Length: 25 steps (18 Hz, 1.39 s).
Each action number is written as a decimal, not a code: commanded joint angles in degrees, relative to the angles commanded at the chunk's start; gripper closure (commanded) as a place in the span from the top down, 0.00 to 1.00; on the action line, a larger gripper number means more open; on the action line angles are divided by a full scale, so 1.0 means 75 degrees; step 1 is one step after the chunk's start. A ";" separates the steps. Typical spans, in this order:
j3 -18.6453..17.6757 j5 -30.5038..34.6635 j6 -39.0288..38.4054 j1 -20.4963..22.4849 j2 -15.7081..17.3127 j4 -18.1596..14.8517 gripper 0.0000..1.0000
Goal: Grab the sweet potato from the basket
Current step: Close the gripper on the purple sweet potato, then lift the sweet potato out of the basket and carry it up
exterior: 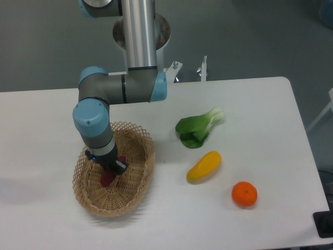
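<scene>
Wicker fills the near left of the worktop: the basket (136, 179) sits there with the sweet potato (108, 177) inside it, a small purple shape low in the bowl, mostly covered from above by the gripper (111, 167). The jaws are down in the basket right at the potato, and they look set on either side of it, but the wrist hides them, so I cannot tell whether they pinch it or stand spread. By my judgement the reach is done and the grasp is at hand or just made, while the lift out of the basket is not yet done, since the potato sits low among the weave. Further right lie an orange (244, 194), a yellow vegetable (204, 166) and, beyond them, a leafy green (197, 128), all well apart from the basket.
</scene>
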 joint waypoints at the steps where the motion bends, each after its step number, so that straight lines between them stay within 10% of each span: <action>1: 0.0047 0.0000 0.0094 0.0012 0.0082 0.0000 0.30; 20: 0.1032 -0.0504 0.0890 0.2002 0.1324 -0.0187 0.30; 25: 0.1032 -0.0516 0.2120 0.2998 0.1605 -0.0913 0.30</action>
